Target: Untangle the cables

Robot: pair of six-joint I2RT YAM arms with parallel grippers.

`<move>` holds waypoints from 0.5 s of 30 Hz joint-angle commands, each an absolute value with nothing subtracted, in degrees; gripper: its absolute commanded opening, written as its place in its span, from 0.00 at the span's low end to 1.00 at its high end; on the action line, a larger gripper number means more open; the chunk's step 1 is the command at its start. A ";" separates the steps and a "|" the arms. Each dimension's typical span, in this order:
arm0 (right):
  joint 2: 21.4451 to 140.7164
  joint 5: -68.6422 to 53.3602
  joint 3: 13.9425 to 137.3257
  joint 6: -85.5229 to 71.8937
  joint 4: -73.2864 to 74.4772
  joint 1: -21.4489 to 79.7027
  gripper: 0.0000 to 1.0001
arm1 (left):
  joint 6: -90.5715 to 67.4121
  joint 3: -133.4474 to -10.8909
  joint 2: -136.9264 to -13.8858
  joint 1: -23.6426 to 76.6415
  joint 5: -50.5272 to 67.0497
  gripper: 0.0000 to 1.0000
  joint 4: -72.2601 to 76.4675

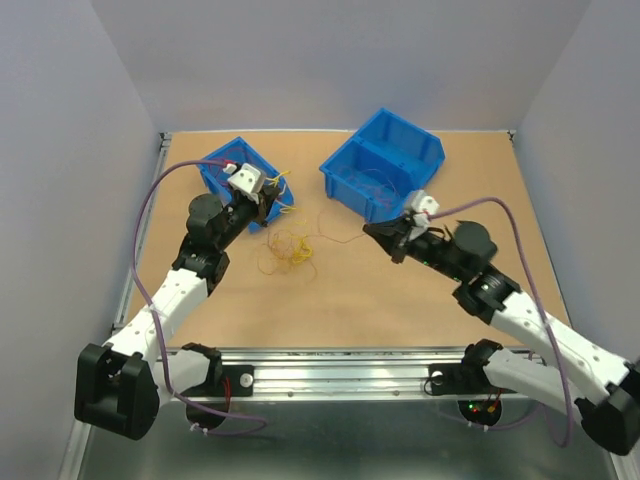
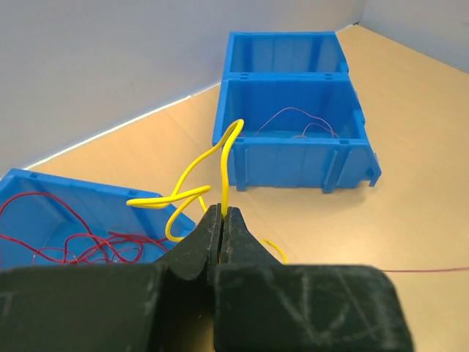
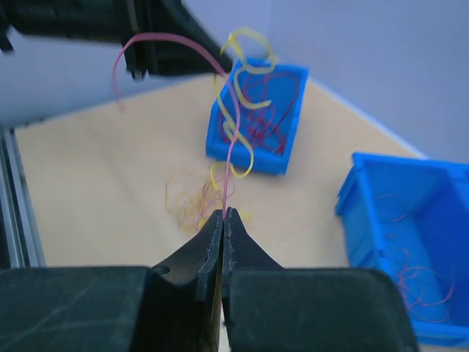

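Observation:
The cables form a loose tangle (image 1: 288,250) of thin yellow, orange and red wires on the board between the two arms, and the tangle (image 3: 192,202) also shows in the right wrist view. My left gripper (image 2: 222,213) is shut on a curled yellow cable (image 2: 223,150) that rises from its tips. It hangs beside the left blue bin (image 1: 215,172). My right gripper (image 3: 223,214) is shut on a thin red cable (image 3: 231,139) that runs up and arcs left. In the top view the right gripper (image 1: 372,232) sits right of the tangle.
The left blue bin (image 2: 29,192) holds loose red wires. A larger two-part blue bin (image 1: 352,182) at the back right also holds a few red wires, and this larger bin (image 2: 293,158) lies ahead of the left gripper. White walls enclose the board.

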State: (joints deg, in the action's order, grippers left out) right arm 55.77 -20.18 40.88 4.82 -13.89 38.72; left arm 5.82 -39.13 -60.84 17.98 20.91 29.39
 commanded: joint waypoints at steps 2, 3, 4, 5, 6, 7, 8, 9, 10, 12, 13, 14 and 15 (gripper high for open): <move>38.52 -2.48 33.67 0.18 -21.61 38.94 0.01 | 6.94 -39.73 -60.29 18.37 19.96 0.00 32.96; 36.41 -0.29 32.97 -1.30 -21.97 39.02 0.01 | 7.12 -39.73 -60.47 18.46 19.69 0.00 33.13; 34.91 1.91 32.96 -1.41 -22.15 39.02 0.01 | 7.38 -39.81 -60.64 18.46 18.99 0.00 33.05; 33.15 2.98 32.96 -1.32 -22.50 39.02 0.01 | 7.47 -39.90 -60.91 18.46 18.81 0.00 33.05; 32.61 4.29 33.13 -1.84 -22.94 39.02 0.01 | 7.73 -39.90 -61.00 18.46 17.59 0.00 33.13; 32.00 8.40 32.87 -2.37 -23.64 39.02 0.00 | 7.91 -40.16 -61.26 18.46 16.36 0.00 33.13; 30.60 10.87 32.61 -2.90 -25.12 39.02 0.01 | 8.17 -40.17 -61.61 18.46 14.69 0.00 33.05; 29.63 15.51 31.82 -3.77 -25.75 39.02 0.00 | 7.48 -40.86 -61.87 18.37 8.85 0.00 32.70; 28.31 17.73 31.12 -4.13 -26.45 39.02 0.01 | 7.21 -41.22 -62.14 18.20 5.48 0.00 32.43; 23.59 21.34 29.89 -4.74 -28.12 38.94 0.01 | 5.90 -41.40 -61.79 17.67 -1.89 0.00 32.52; 21.99 26.14 29.19 -5.01 -28.12 38.94 0.00 | 5.28 -41.31 -61.53 16.62 -2.98 0.00 32.61; 20.58 28.98 28.40 -5.18 -28.21 38.94 0.00 | 4.66 -41.22 -60.74 16.18 -3.77 0.00 32.69; 18.74 31.96 27.78 -5.27 -28.21 38.94 0.00 | 4.22 -41.13 -60.47 15.74 -4.48 0.00 32.87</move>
